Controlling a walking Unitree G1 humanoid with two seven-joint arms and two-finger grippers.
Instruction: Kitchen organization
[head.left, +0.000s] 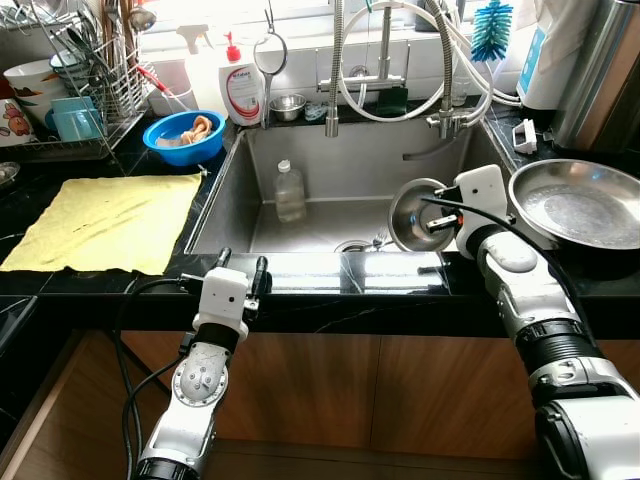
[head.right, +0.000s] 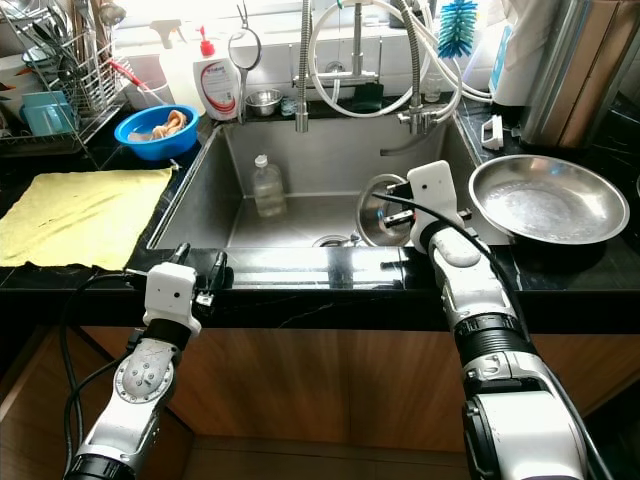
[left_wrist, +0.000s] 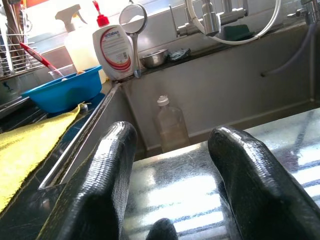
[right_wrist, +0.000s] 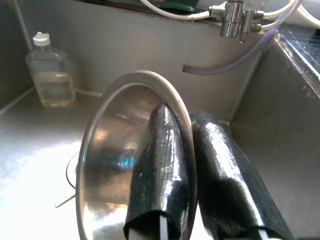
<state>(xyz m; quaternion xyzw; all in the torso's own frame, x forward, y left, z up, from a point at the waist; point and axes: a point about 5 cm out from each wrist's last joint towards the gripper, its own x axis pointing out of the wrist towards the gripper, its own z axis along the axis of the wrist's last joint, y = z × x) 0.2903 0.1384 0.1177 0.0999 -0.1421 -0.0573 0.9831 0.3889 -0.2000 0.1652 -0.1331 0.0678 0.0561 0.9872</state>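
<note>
My right gripper is shut on the rim of a small steel bowl, holding it on edge above the right side of the sink; one finger lies inside the bowl and one outside. A clear plastic bottle with a white cap stands in the sink basin near its back left. My left gripper is open over the sink's front ledge, nothing between its fingers. A large steel pan sits on the counter right of the sink.
A yellow cloth lies on the left counter. Behind it are a blue bowl, a dish rack, a soap bottle and a hanging strainer. Faucet hoses arch over the sink's back.
</note>
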